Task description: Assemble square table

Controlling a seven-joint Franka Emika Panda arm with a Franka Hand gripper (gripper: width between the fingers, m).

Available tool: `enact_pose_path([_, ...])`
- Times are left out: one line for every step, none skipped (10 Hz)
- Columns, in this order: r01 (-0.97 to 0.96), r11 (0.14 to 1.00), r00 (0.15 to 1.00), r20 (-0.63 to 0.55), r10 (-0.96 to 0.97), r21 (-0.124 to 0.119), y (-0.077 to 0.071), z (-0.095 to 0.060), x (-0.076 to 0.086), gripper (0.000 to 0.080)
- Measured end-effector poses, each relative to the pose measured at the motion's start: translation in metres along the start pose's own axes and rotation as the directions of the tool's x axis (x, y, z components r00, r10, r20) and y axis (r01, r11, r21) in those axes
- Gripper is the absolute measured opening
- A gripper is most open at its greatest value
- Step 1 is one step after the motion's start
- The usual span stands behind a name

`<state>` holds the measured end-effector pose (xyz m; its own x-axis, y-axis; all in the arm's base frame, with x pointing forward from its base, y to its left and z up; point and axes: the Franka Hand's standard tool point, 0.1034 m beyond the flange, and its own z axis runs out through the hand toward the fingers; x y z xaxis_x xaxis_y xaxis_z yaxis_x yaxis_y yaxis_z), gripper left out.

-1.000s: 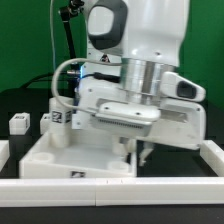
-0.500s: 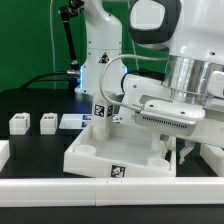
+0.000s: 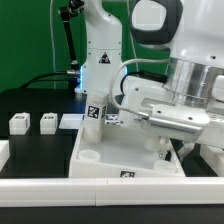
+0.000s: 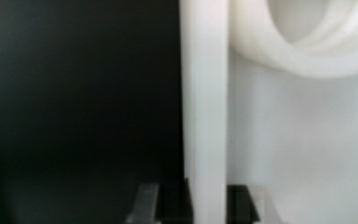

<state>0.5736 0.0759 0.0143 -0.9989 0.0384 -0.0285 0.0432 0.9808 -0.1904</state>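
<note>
White plastic all over: square top [image 3: 110,168] lying flat on the black table [image 3: 40,145], tray side up. Gripper [image 3: 167,150] down on the top's rim, on the side toward the exterior view's right. In the wrist view, rim wall [image 4: 204,100] running straight between the two dark fingers [image 4: 151,203]; pads apparently pressed to both faces, so read as clamped on the rim. Round socket [image 4: 318,40] just inside the rim, near the grip. Upright leg [image 3: 95,117] at the top's far corner, tag facing the camera; screwed in or only standing, cannot tell. Loose leg [image 3: 19,123] and second loose leg [image 3: 47,122] well apart from the top, beyond its edge toward the exterior view's left.

Step in hand, by judgement: repositioning the top by its rim. To do it well:
- keep the rim centred and square in the jaws
- slide low and flat rather than lifting
- go slowly so the upright leg is not tipped
- stop short of the loose legs
</note>
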Motion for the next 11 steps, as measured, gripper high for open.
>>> enact_pose_path([0.064, 0.998, 0.997, -0.037, -0.064, -0.003, -0.001, 0.001, 0.0, 0.0054])
enact_pose_path([0.043, 0.999, 0.998, -0.039, -0.043, -0.001, -0.002, 0.003, 0.0, 0.0054])
enact_pose_path([0.043, 0.999, 0.998, -0.04, -0.043, 0.0, -0.002, 0.003, 0.001, 0.0054])
enact_pose_path([0.043, 0.999, 0.998, -0.041, -0.043, 0.0, -0.002, 0.004, 0.001, 0.0054])
enact_pose_path([0.043, 0.999, 0.998, -0.042, -0.043, 0.0, -0.003, 0.004, 0.001, 0.0054])
enact_pose_path([0.075, 0.997, 0.996, -0.039, -0.076, -0.01, -0.005, 0.006, 0.0, 0.0054])
enact_pose_path([0.146, 0.986, 0.988, -0.031, -0.149, -0.078, -0.02, 0.012, 0.0, 0.0057])
enact_pose_path([0.144, 0.976, 0.989, -0.016, -0.149, -0.163, -0.035, 0.015, 0.0, 0.0058])
enact_pose_path([0.149, 0.968, 0.988, -0.01, -0.154, -0.2, -0.039, 0.016, 0.001, 0.0058])
enact_pose_path([0.143, 0.964, 0.989, -0.012, -0.15, -0.225, -0.041, 0.016, 0.002, 0.006])
enact_pose_path([0.133, 0.966, 0.99, -0.014, -0.14, -0.223, -0.035, 0.013, 0.003, 0.0061])
